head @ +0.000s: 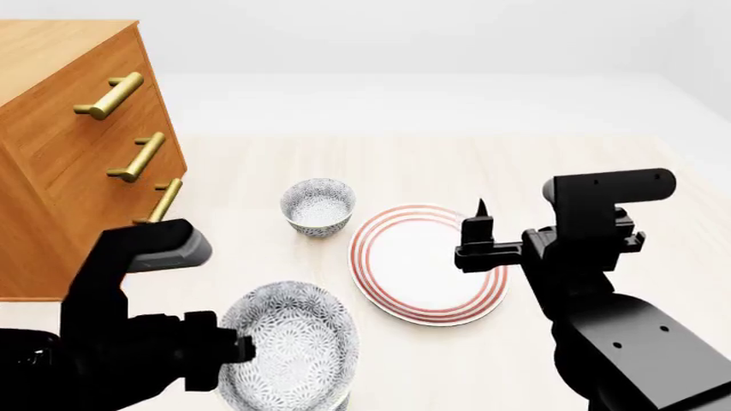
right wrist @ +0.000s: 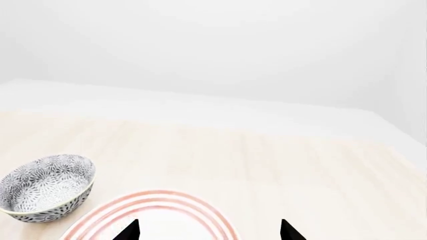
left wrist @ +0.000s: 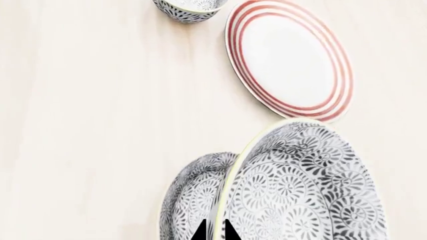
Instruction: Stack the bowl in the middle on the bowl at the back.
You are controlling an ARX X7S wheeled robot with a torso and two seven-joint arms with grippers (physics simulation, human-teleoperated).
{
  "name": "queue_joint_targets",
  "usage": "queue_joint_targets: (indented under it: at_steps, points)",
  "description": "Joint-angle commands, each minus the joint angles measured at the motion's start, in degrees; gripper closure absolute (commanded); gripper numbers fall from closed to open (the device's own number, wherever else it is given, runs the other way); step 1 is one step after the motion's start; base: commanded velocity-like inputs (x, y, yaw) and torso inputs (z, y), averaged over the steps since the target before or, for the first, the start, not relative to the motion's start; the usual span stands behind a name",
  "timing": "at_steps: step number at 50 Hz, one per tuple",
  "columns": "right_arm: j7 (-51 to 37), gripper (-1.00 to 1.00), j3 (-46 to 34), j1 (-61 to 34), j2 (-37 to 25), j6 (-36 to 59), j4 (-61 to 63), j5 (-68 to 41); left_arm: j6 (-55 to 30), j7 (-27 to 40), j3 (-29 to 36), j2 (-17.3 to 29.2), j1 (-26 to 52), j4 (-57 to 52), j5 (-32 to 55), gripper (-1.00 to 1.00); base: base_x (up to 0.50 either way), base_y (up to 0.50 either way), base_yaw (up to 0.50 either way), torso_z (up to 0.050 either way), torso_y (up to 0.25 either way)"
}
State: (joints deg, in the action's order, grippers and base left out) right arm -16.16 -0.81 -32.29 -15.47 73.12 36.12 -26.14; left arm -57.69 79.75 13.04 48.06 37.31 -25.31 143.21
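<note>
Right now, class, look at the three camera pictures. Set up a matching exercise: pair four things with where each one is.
Things:
1. bowl at the back
2. bowl in the middle
3. plate
4. drawer unit

Places:
A. below the right gripper
B. gripped at the rim by the left gripper
C. at the table's left edge
D. alone on the table, beyond the plate's left side

Pairs: 1-D, 2-B, 3-A, 4-C

pale wood table (head: pixel 594 163): back bowl (head: pixel 317 205), plate (head: pixel 425 264).

Glossy ceramic-looking plate (head: pixel 427 264) on pale matt wood-grain table (head: pixel 571 163); brass-handled wooden dresser (head: pixel 68 128).
</note>
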Motion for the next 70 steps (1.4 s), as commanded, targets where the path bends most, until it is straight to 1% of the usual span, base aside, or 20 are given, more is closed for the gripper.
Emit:
queue_joint_targets:
  at_steps: [1, 14, 35, 70]
  points:
    - [-0.29, -1.0, 0.23, 0.97, -0.27, -0.45, 0.19, -0.22, 0.29, -1.27, 0.44, -0.09, -0.95, -0.01, -1.38, 1.0, 0.0, 0.0, 0.0, 0.0, 0.0]
    - [-0.68, -1.0, 0.22, 1.74, -0.49, -0.69, 0.33, -0.46, -0.45, -3.1, 0.81, -0.37, -3.21, 0.24, -4.09, 1.0, 0.0, 0.0, 0.0, 0.0, 0.001]
    - [-1.3, -1.0, 0.68, 2.27, -0.83, -0.53, 0.75, -1.09, -1.35, -5.16, 1.7, -1.68, -2.7, 2.87, -9.79, 1.0, 0.0, 0.0, 0.0, 0.0, 0.0]
    - [-2.18, -1.0, 0.84, 2.3, -1.31, -0.64, 0.67, -1.96, -1.0, -6.39, 4.14, -1.9, -3.58, 3.96, -12.22, 1.0, 0.0, 0.0, 0.0, 0.0, 0.0]
